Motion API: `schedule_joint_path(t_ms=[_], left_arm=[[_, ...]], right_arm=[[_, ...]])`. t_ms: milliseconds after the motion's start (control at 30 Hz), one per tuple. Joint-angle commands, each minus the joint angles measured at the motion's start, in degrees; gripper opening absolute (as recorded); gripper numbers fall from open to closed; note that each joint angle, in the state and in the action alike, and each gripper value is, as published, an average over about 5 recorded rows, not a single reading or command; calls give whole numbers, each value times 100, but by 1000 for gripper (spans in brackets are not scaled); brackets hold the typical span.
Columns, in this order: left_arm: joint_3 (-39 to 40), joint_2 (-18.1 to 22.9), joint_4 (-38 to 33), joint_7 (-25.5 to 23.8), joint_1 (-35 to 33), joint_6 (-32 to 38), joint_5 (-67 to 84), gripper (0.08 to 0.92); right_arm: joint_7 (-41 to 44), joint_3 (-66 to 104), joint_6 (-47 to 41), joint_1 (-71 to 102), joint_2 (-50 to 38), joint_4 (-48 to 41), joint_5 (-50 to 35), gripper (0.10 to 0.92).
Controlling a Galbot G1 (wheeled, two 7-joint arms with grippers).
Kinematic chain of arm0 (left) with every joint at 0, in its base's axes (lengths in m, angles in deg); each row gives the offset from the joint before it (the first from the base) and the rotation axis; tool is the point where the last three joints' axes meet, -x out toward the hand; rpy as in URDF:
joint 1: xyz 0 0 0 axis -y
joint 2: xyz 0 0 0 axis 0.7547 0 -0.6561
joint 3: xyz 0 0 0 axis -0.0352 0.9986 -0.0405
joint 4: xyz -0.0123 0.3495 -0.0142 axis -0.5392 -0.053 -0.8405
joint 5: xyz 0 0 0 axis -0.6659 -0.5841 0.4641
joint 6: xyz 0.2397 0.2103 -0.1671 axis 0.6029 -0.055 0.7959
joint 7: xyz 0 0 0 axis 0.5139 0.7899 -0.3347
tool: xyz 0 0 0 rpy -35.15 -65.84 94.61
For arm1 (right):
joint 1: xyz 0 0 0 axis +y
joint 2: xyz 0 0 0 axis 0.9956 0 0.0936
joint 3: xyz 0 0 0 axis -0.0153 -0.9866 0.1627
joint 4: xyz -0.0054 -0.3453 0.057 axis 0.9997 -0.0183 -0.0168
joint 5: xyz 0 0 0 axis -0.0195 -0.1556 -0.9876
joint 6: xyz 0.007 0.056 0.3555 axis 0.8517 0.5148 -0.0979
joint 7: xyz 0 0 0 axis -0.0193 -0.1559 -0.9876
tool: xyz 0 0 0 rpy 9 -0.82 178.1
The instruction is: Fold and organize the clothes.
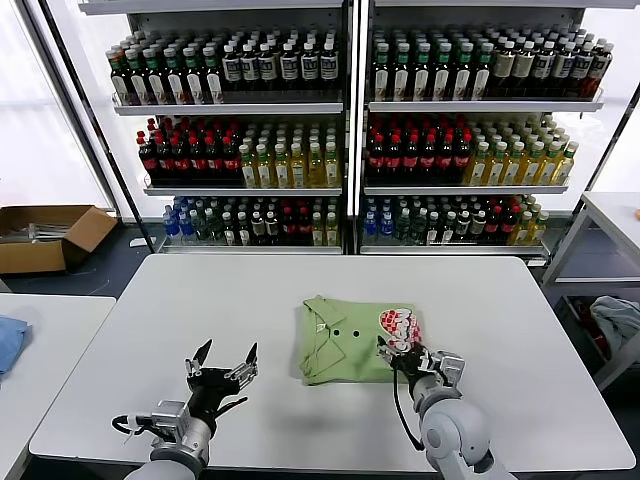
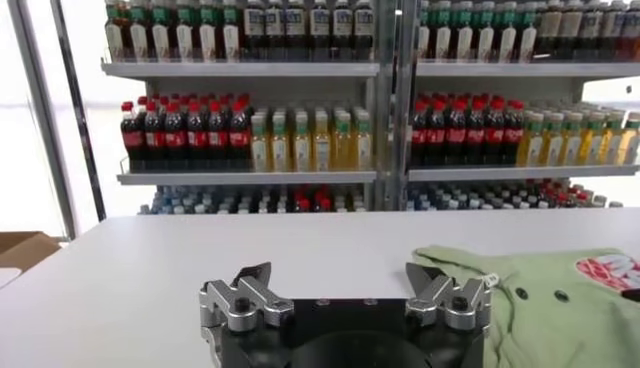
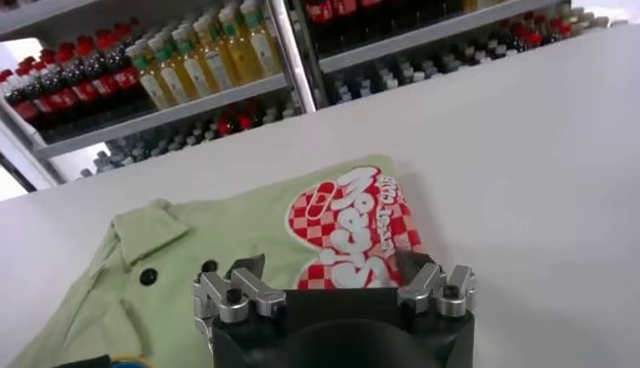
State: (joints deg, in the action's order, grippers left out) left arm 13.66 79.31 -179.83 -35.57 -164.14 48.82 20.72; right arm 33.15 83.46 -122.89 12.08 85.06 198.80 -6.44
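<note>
The clothes are one light green polo shirt (image 1: 340, 340), lying folded in the middle of the white table (image 1: 200, 300). Its collar and buttons face up, and the red-and-white graphic (image 1: 398, 325) is at its right edge. My right gripper (image 1: 404, 352) stands open just at the shirt's near right corner; in the right wrist view the gripper (image 3: 330, 262) has the graphic (image 3: 350, 225) of the shirt (image 3: 220, 240) showing between its fingers, nothing held. My left gripper (image 1: 228, 352) hovers open over bare table, left of the shirt (image 2: 555, 300), and the gripper (image 2: 340, 275) is empty.
Shelves of drink bottles (image 1: 340, 130) stand behind the table. A cardboard box (image 1: 45, 235) lies on the floor at far left. A blue cloth (image 1: 8, 340) rests on the side table at left, and a grey cloth (image 1: 620, 320) sits at the right.
</note>
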Motion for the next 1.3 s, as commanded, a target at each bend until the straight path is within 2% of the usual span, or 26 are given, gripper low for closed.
schedule_joint_path(t_ms=[33, 233, 333, 500, 600, 700, 867, 1067, 1300], left_arm=[[-22, -2, -15, -21, -60, 1, -16, 823], [-55, 14, -110, -20, -77, 79, -67, 823], [-59, 46, -201, -30, -74, 223, -168, 823], [-91, 149, -390, -66, -103, 510, -299, 823], [-139, 179, -436, -80, -129, 643, -349, 823], [-215, 193, -340, -39, -57, 761, -317, 823], [-308, 198, -77, 91, 128, 744, -317, 823], [-320, 55, 3, -76, 9, 674, 70, 823], [-466, 165, -243, -99, -20, 663, 50, 823]], right_arm=[[-15, 46, -19, -93, 120, -214, -254, 823], [94, 288, -19, 141, -46, 967, -141, 823], [227, 449, 36, 223, -213, 1664, 305, 823], [678, 978, 269, 783, -740, 2427, 2570, 823], [711, 1468, 403, 1609, -1299, 2389, 3219, 823], [474, 1720, 585, 2163, -1560, 2089, 3171, 823], [232, 1542, 634, 2107, -995, 1921, 3015, 823], [346, 1478, 352, 1896, -682, 2103, 2916, 823], [616, 1759, 195, 1859, -960, 2166, 2786, 823]])
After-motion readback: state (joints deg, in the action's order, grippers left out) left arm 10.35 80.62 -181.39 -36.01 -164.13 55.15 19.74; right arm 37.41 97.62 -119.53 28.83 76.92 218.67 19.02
